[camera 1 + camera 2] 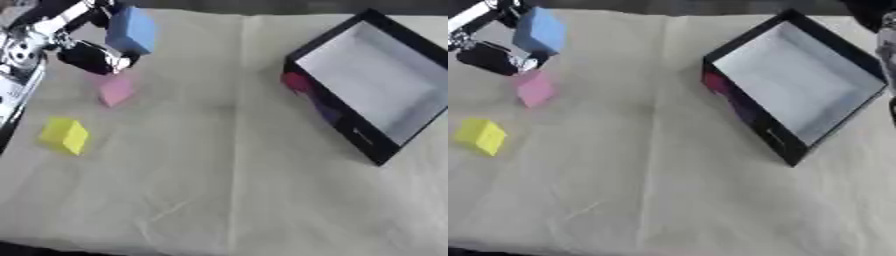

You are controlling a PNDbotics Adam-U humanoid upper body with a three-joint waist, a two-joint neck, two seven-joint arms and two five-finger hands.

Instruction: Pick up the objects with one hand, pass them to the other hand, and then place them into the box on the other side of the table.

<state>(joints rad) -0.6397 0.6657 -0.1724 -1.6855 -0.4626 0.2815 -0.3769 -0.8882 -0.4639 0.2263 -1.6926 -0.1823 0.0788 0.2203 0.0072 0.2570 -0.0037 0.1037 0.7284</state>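
My left hand (87, 55) is at the upper left, its fingers curled round a blue block (131, 30) held above the table. Just below the hand a pink block (115, 90) lies on the cloth. A yellow block (65, 135) lies nearer the left edge. At the right stands the black box (337, 115) with a pale inside, nothing visible in it. A dark blurred part of my right arm (883, 30) shows at the upper right edge of the right eye view; the hand itself is only partly visible.
A beige cloth (227, 190) covers the table, with a crease running down its middle. The box's near wall carries red and purple markings (297, 82). Metal arm parts crowd the far left edge.
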